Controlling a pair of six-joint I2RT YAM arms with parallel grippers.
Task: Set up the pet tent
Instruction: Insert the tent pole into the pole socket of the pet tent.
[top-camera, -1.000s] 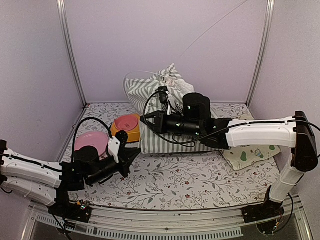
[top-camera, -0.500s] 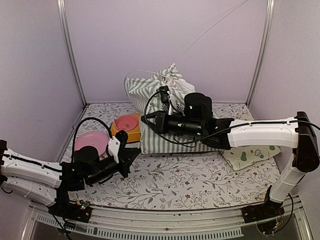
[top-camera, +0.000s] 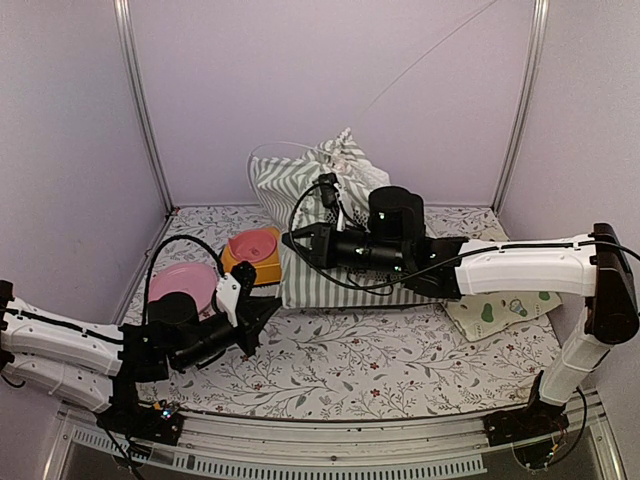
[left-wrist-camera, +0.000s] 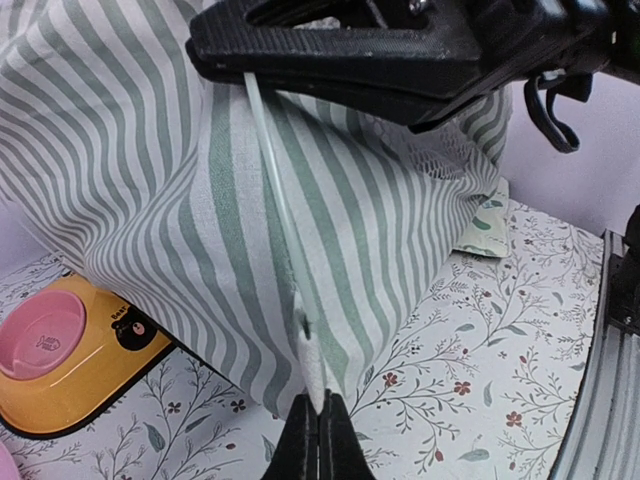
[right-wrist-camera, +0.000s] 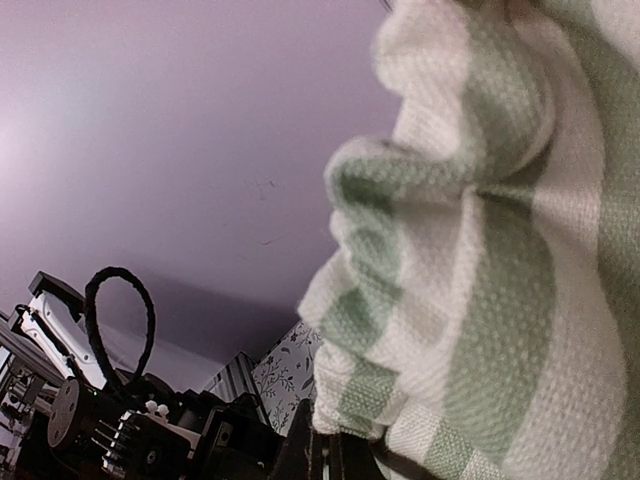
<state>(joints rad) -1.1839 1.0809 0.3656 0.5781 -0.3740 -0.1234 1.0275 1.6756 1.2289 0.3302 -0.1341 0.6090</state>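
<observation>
— Near the front edge, low on the left: what has the left gripper (left-wrist-camera: 320, 440) got?
— Its jaws are pinched tight on the tip of a thin white pole (left-wrist-camera: 275, 200), well above the floral surface (top-camera: 380, 360).
— Where does the pole run?
— Up along the striped pet tent (top-camera: 275, 185), which lies slumped mid-surface. The orange bowl (top-camera: 270, 268) is just beside its left side.
— And the right gripper (top-camera: 292, 240)?
— Over the tent, jaws pressed together on bunched green-and-white fabric, where the pole's upper end meets them.
— Anything farther right?
— An avocado-print mat (top-camera: 505, 305), lying by the tent's right edge.
</observation>
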